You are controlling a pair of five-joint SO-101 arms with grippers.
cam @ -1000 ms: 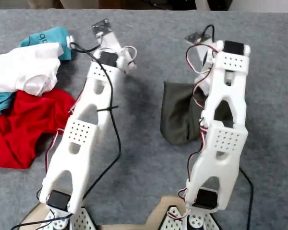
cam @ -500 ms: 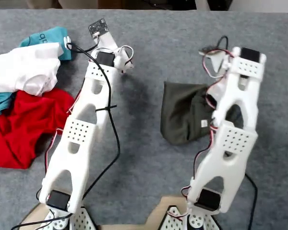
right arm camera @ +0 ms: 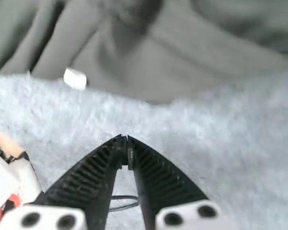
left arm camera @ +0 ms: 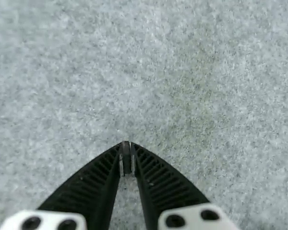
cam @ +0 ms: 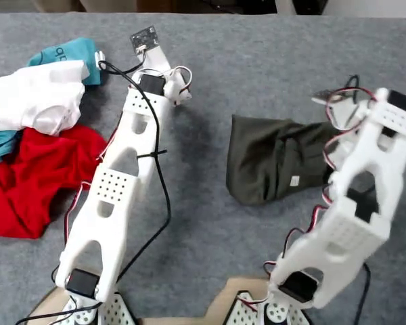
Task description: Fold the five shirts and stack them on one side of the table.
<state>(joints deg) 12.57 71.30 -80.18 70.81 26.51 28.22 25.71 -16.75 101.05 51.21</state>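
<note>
Shirts sit in two groups on the grey bench (cam: 210, 61). At centre right of the high view an olive shirt (cam: 271, 159) lies alone, bunched into a rough rectangle with a small white tag showing. It was probably set apart from the others so it can be folded on open bench. At the left edge a white shirt (cam: 34, 98) overlaps a red shirt (cam: 34, 183), with teal fabric (cam: 68, 53) showing above and below the white; I cannot tell whether that is one garment or two. This heap looks like the waiting supply. Right claw (right arm camera: 126, 146) is clenched on nothing, over bare bench just beside the olive shirt's edge. Left claw (left arm camera: 126, 160) is likewise clenched and empty over bare bench, likely parked clear of the work.
</note>
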